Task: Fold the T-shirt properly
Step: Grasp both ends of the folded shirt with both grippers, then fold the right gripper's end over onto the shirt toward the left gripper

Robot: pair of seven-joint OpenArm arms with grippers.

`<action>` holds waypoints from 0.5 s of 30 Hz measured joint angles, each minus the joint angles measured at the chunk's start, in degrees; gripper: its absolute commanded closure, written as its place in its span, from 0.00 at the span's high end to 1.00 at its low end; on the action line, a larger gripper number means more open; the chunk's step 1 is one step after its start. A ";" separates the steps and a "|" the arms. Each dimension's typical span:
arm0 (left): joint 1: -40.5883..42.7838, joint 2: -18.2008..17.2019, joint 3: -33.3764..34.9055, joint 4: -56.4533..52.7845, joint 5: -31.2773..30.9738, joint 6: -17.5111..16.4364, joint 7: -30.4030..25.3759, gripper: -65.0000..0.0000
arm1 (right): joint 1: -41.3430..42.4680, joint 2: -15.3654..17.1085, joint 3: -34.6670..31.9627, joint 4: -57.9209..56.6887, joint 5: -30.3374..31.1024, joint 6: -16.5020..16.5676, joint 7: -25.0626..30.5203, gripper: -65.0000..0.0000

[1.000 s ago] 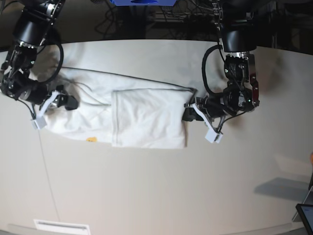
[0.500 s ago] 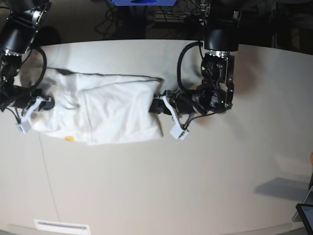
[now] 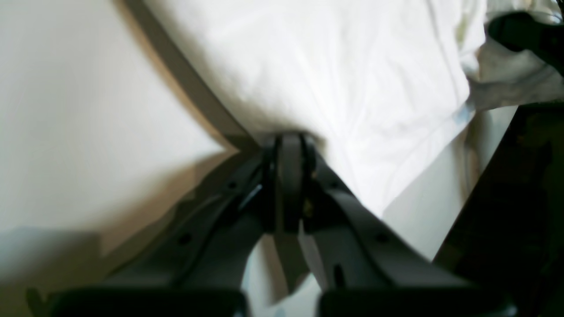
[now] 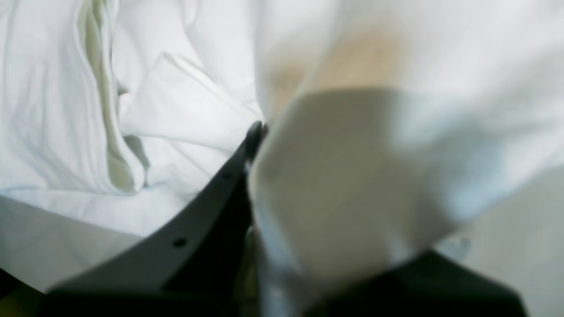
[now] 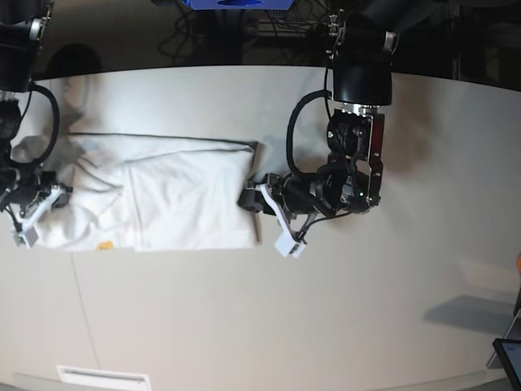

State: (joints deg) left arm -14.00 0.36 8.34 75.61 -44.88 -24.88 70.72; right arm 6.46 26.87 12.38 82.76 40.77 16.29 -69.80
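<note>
While the large white cotton T-shirt (image 5: pixel 163 195) lies partly folded near the pale table's (image 5: pixel 342 309) left edge, the left gripper (image 5: pixel 248 199) pinches its right end and the right gripper (image 5: pixel 50 195) its left, both pressed tight. Judged mid-fold; next calls for carrying one end over evenly.

No text, label, brand or number can be read anywhere in these views.

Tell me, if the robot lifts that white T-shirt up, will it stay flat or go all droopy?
Probably droopy. The T-shirt already wrinkles and bunches near the right gripper, so it looks soft. It likely slides easily too, being thin cloth on a smooth table.
</note>
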 measured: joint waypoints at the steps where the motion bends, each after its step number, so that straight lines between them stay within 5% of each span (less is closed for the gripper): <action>1: -0.07 0.11 0.07 0.00 -0.09 0.00 -0.02 0.03 | 0.02 0.02 -0.52 1.36 0.02 -1.11 -0.09 0.02; 10: -2.01 0.33 -0.04 -6.03 -0.63 -0.17 -0.22 0.03 | -0.15 -0.26 -9.31 8.85 0.68 -14.95 0.00 0.02; 15: -2.45 0.28 -0.07 -7.65 -1.22 -0.17 -0.39 0.03 | 0.13 -0.39 -11.56 11.19 -0.50 -17.51 2.71 0.02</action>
State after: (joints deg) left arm -16.45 0.64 8.27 67.96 -46.11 -25.06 70.32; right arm 6.59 26.48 0.82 93.95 40.27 -1.21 -67.09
